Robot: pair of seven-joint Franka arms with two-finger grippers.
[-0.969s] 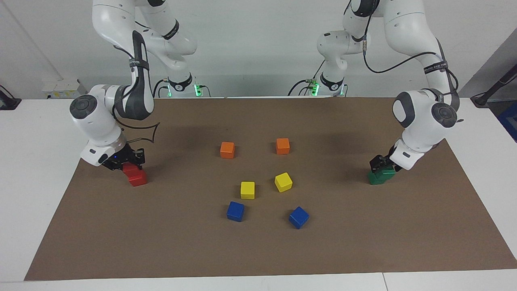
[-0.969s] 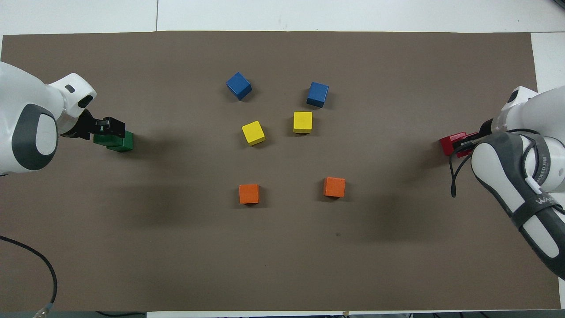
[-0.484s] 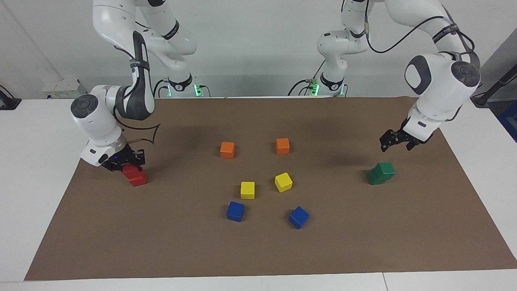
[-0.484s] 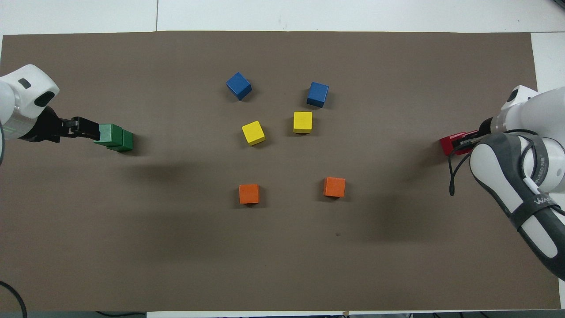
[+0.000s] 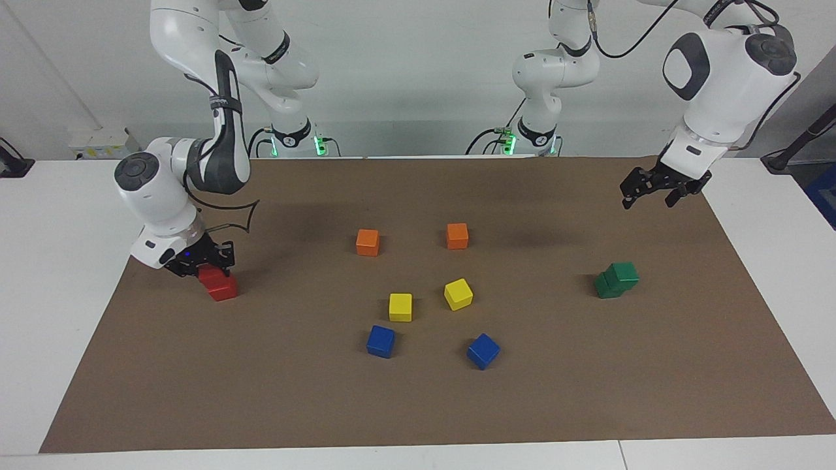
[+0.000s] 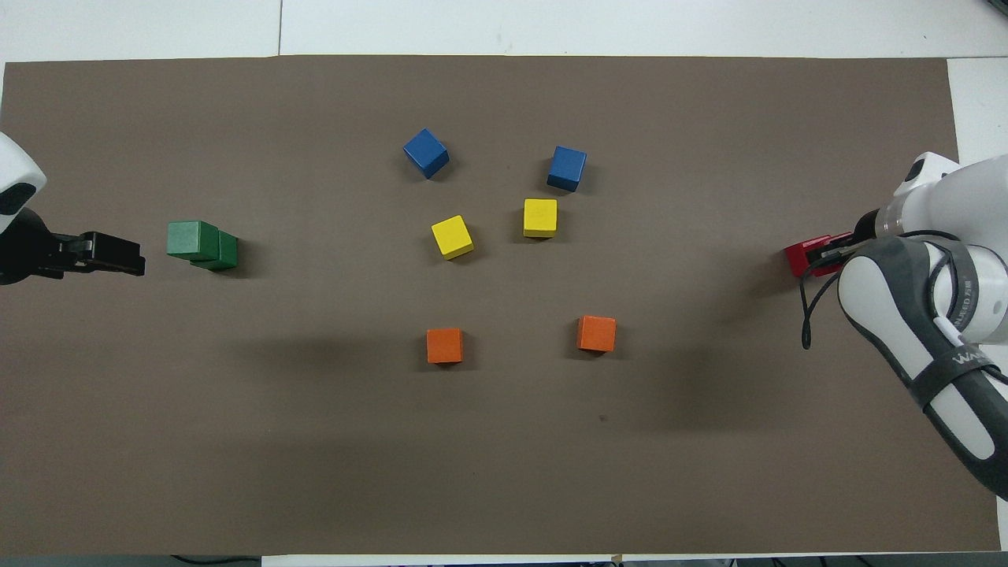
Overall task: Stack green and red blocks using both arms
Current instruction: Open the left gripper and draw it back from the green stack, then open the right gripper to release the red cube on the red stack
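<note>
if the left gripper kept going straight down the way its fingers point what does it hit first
Probably just the brown mat. The left gripper hangs open and raised, its fingers pointing down at bare mat nearer the robots than the green stack. Depth is hard to judge, but the stack looks off that line.

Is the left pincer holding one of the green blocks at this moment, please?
No. In the facing view the left pincer hangs open in the air, well clear of the green blocks, which sit stacked on the mat.
</note>
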